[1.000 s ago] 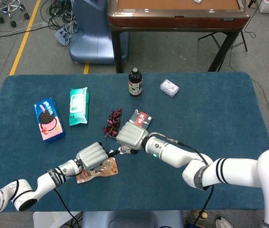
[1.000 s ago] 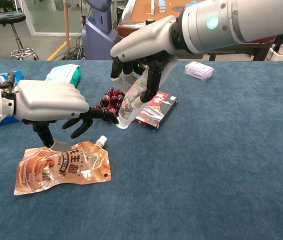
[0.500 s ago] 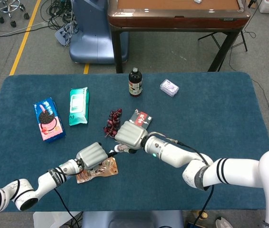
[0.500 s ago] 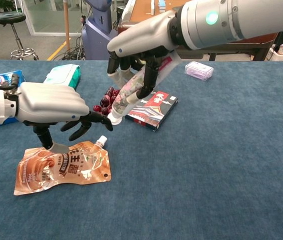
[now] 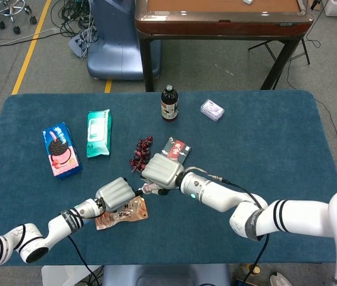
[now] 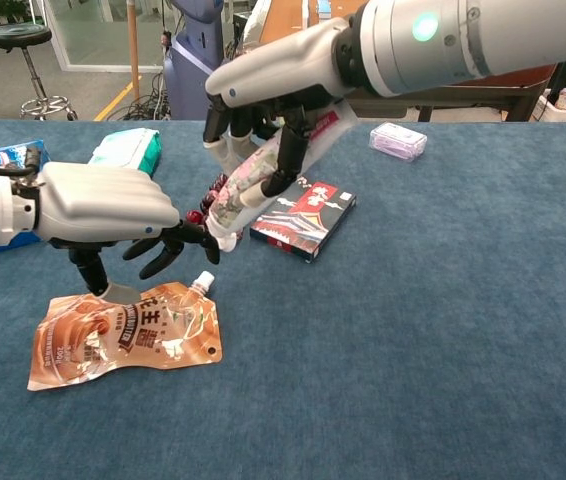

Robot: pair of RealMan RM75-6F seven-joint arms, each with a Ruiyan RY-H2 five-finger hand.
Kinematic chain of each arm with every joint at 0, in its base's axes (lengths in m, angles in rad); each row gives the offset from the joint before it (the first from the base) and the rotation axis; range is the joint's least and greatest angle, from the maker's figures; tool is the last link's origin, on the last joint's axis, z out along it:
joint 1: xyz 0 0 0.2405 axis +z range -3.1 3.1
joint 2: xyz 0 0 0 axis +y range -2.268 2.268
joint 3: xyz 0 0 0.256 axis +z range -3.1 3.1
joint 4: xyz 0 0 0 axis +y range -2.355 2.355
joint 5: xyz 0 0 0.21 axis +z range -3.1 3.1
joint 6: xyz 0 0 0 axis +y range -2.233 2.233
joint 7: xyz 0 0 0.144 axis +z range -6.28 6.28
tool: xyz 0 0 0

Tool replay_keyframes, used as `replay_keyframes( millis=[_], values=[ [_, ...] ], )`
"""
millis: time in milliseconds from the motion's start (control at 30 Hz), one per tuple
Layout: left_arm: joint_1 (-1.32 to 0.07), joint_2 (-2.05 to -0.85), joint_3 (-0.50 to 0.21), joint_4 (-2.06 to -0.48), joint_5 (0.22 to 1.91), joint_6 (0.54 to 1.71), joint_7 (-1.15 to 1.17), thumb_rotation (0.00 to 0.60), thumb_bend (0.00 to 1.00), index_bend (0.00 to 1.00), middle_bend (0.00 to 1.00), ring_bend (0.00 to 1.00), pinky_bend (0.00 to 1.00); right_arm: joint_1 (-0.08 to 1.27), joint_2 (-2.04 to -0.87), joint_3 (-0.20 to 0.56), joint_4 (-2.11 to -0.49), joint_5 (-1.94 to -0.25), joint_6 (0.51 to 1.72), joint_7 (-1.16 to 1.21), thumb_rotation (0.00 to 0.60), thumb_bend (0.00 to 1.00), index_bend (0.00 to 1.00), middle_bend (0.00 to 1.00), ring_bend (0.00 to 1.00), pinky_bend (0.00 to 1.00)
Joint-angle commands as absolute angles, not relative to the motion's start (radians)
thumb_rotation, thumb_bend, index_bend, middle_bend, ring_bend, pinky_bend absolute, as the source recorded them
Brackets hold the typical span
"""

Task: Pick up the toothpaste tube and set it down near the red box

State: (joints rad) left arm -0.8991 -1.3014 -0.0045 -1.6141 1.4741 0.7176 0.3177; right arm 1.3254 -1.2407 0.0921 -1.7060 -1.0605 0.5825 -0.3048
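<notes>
the toothpaste tube point(image 6: 259, 181) hangs tilted in my right hand point(image 6: 268, 95), my fingers point(image 6: 288, 150) wrapped around it, cap end low and clear of the desk point(image 6: 443, 320), just left of the red box point(image 6: 303, 218). its print is too small to read. the dark grapes point(image 5: 141, 152) lie behind the tube. my left hand point(image 6: 103, 205) holds nothing, fingers loosely spread, thumb resting on an orange pouch point(image 6: 123, 335) with chinese lettering, further left of the red box.
</notes>
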Motion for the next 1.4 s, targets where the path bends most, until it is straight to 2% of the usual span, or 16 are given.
replay_keyframes(
  millis=[33, 333, 500, 633, 667, 733, 833, 1067, 1400],
  values=[
    [-0.899, -1.301, -0.005, -1.617, 1.472, 0.72, 0.315, 0.6, 0.26, 0.11, 0.57, 0.58, 0.44, 1.319, -1.239, 0.095, -1.707, -1.071, 0.583, -0.298, 0.6, 1.0, 0.88, 0.75, 0.77, 0.44],
    [-0.885, -1.269, 0.008, -1.636, 1.473, 0.742, 0.327, 0.6, 0.26, 0.11, 0.57, 0.58, 0.44, 1.258, -1.219, 0.099, -1.715, -1.102, 0.632, -0.249, 0.6, 1.0, 0.88, 0.75, 0.77, 0.44],
    [-0.861, -1.227, 0.018, -1.652, 1.469, 0.77, 0.327, 0.6, 0.26, 0.11, 0.57, 0.58, 0.44, 1.17, -1.215, 0.099, -1.72, -1.181, 0.718, -0.163, 0.6, 0.99, 0.88, 0.75, 0.77, 0.44],
    [-0.845, -1.193, 0.021, -1.661, 1.457, 0.787, 0.327, 0.6, 0.26, 0.11, 0.56, 0.57, 0.44, 1.095, -1.233, 0.083, -1.696, -1.263, 0.785, -0.075, 0.6, 0.9, 0.88, 0.75, 0.76, 0.44],
    [-0.84, -1.185, 0.02, -1.662, 1.453, 0.793, 0.327, 0.6, 0.26, 0.11, 0.56, 0.57, 0.44, 1.074, -1.244, 0.077, -1.68, -1.285, 0.806, -0.049, 0.6, 0.85, 0.88, 0.74, 0.76, 0.44],
    [-0.831, -1.173, 0.019, -1.662, 1.444, 0.802, 0.325, 0.6, 0.26, 0.11, 0.56, 0.57, 0.44, 1.046, -1.263, 0.071, -1.653, -1.315, 0.836, -0.012, 0.6, 0.68, 0.88, 0.73, 0.74, 0.44],
    [-0.817, -1.155, 0.017, -1.661, 1.428, 0.816, 0.323, 0.6, 0.26, 0.11, 0.56, 0.57, 0.44, 1.008, -1.295, 0.061, -1.611, -1.358, 0.875, 0.037, 0.6, 0.56, 0.88, 0.71, 0.71, 0.44],
    [-0.796, -1.119, 0.013, -1.662, 1.397, 0.83, 0.34, 0.6, 0.26, 0.11, 0.56, 0.57, 0.44, 0.957, -1.38, 0.043, -1.518, -1.434, 0.927, 0.085, 0.6, 0.43, 0.88, 0.68, 0.67, 0.45],
    [-0.774, -1.086, 0.001, -1.676, 1.38, 0.855, 0.339, 0.6, 0.26, 0.11, 0.56, 0.57, 0.44, 0.927, -1.464, 0.05, -1.433, -1.456, 0.936, 0.096, 0.6, 0.34, 0.81, 0.63, 0.64, 0.45]
  ],
)
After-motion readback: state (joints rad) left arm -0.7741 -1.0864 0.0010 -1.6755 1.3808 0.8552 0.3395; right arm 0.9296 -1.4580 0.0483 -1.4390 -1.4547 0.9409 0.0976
